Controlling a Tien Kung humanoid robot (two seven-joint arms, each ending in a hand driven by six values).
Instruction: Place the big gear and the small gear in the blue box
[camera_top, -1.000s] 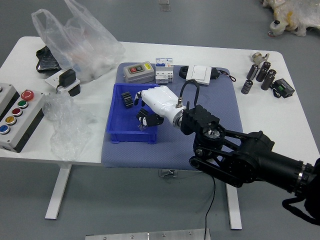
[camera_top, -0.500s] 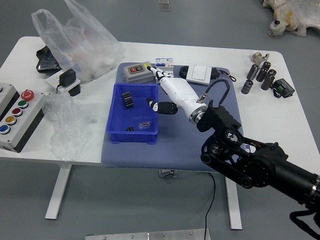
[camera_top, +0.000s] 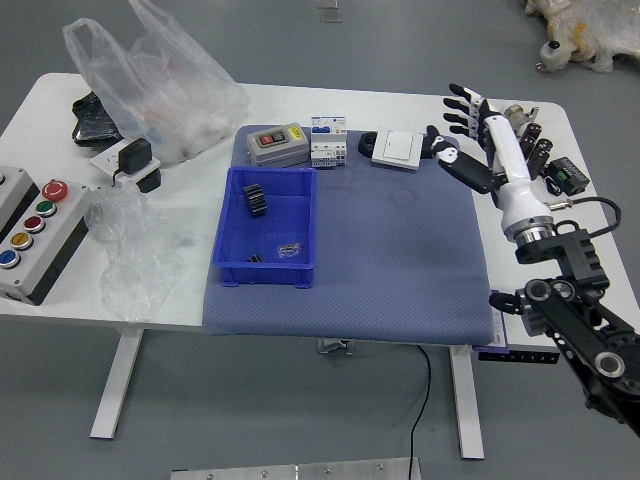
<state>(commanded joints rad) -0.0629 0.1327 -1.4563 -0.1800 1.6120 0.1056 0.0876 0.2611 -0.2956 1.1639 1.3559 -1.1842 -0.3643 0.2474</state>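
My right hand (camera_top: 462, 140) is over the right part of the table, fingers spread and holding nothing, well to the right of the blue box (camera_top: 226, 232). Inside the box, a black ribbed gear-like piece (camera_top: 256, 199) lies near the upper left. A small dark piece (camera_top: 256, 258) sits by the box's near wall, with a greyish metallic piece (camera_top: 289, 250) to its right. Which of these are the big and small gears I cannot tell. The left arm is out of view.
Behind the box on the blue mat (camera_top: 400, 290) stand a grey switch box (camera_top: 277, 145), small white-blue boxes (camera_top: 328, 152) and a white device (camera_top: 398, 149). Several dark cylinders (camera_top: 526, 142) are at the far right. Plastic bags (camera_top: 170, 90) and a button panel (camera_top: 45, 235) occupy the left.
My right hand has moved from over the blue box to the right side of the table, its fingers now spread. More of the box's inside and its pieces shows.
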